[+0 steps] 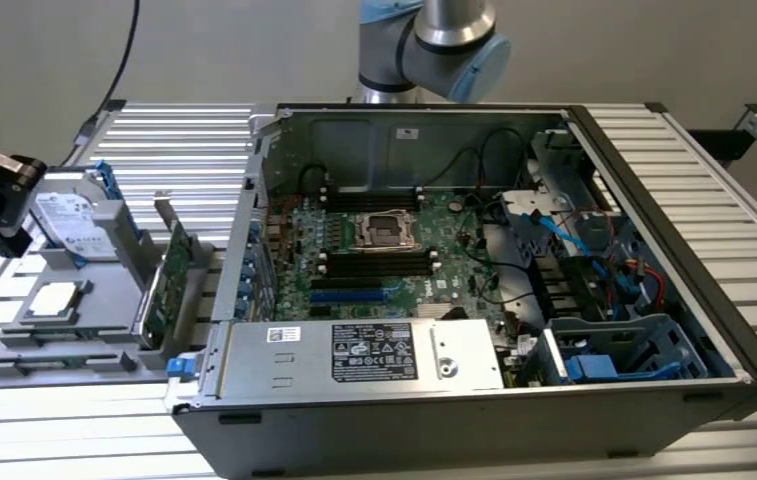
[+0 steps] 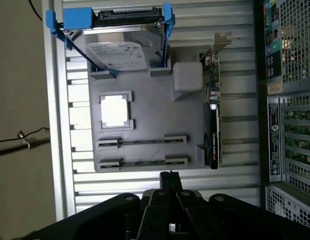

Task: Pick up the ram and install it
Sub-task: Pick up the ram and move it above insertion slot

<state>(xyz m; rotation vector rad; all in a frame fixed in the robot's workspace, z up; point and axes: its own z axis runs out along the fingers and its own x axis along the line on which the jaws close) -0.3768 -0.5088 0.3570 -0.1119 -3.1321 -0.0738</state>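
Gripper fingers are pressed together with nothing between them, and it hovers over the slatted table just off the edge of the gray tray, on the side where the ram holders are. An open case takes up most of the table, its motherboard lying flat inside with black slots on either side of the socket, and a labelled power supply along the near wall. The tray sits beside the case, at the exterior view's left. On it a hard drive leans in a blue caddy, a card stands on edge along the side nearest the case, and a square chip lies in its recess. The ram — a thin stick seen edge-on — rests between two holders in the tray's row closest to the fingertips, with a second stick just beside it in the next row.
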